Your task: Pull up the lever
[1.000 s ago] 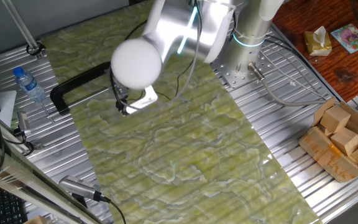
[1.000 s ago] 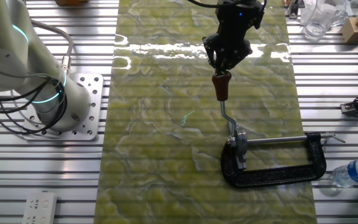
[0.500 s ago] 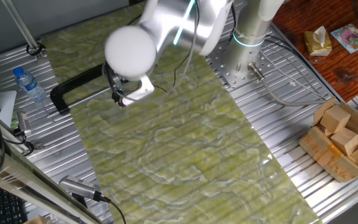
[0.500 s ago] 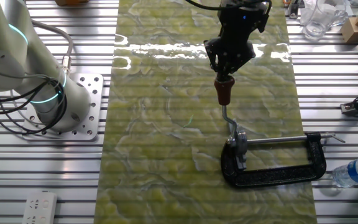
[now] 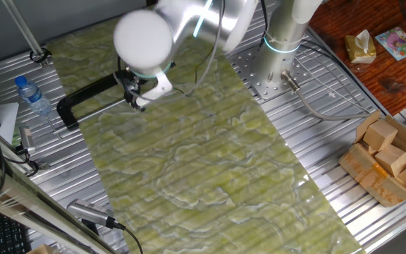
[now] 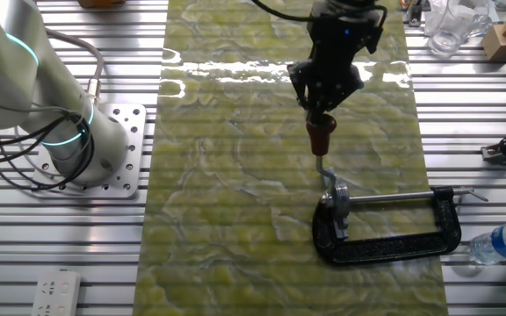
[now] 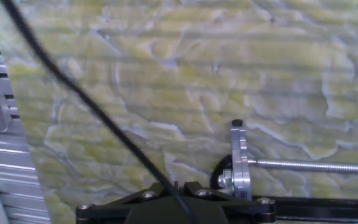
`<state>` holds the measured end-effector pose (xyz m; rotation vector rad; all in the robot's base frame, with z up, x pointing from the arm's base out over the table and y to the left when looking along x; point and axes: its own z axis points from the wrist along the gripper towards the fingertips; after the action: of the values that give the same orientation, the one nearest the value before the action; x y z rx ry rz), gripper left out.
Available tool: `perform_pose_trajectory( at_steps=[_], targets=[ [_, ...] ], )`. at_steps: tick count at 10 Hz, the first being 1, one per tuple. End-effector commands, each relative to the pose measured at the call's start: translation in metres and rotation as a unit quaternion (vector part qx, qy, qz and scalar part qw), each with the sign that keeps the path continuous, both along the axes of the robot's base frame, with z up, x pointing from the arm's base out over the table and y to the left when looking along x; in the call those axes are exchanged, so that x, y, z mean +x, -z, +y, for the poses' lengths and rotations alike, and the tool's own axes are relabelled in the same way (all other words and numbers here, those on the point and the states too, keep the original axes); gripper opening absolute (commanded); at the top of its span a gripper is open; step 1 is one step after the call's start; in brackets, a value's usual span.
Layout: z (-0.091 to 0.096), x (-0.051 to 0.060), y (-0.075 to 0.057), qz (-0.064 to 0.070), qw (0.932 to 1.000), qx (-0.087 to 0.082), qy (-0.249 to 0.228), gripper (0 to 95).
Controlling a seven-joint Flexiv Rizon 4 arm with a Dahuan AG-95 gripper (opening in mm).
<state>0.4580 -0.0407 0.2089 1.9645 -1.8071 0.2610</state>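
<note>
In one fixed view you see the arm [image 5: 189, 28] reaching over the far left part of the green marbled surface [image 5: 210, 162], its round white joint blocking most of the gripper [image 5: 138, 95]. Only a white and black piece of the hand shows below that joint, just beside the black clamp frame [image 5: 83, 99] that lies on the surface. From here you cannot tell how the jaws stand, and the lever itself is hidden. A water bottle [image 5: 32, 95] stands to the left of the clamp, off the mat, and wooden blocks [image 5: 390, 155] sit in a tray at the far right.

In the other fixed view you look at the black gripper [image 6: 321, 110] from the opposite side. Its jaws are closed on the red-brown cap of the lever [image 6: 321, 140]. The lever's thin silver rod tilts up from the small metal base [image 6: 336, 204], which sits at the left end of the clamp frame [image 6: 385, 241]. The long screw rod [image 6: 393, 198] runs right from that base.

In the hand view you see the metal base [image 7: 238, 165] upright near the lower middle, with the screw rod [image 7: 316, 166] running right. A black cable [image 7: 86, 106] crosses the picture diagonally. The jaws and the lever's cap do not show clearly here.
</note>
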Motion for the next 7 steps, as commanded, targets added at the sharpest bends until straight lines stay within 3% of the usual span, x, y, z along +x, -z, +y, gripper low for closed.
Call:
perform_pose_trajectory(
  at_steps=[1, 7],
  targets=[
    [-0.011, 0.000, -0.005, -0.001, 1.0000, 0.005, -0.004, 0.0],
    [-0.038, 0.010, -0.011, -0.002, 0.9998, 0.017, -0.006, 0.0]
  ],
)
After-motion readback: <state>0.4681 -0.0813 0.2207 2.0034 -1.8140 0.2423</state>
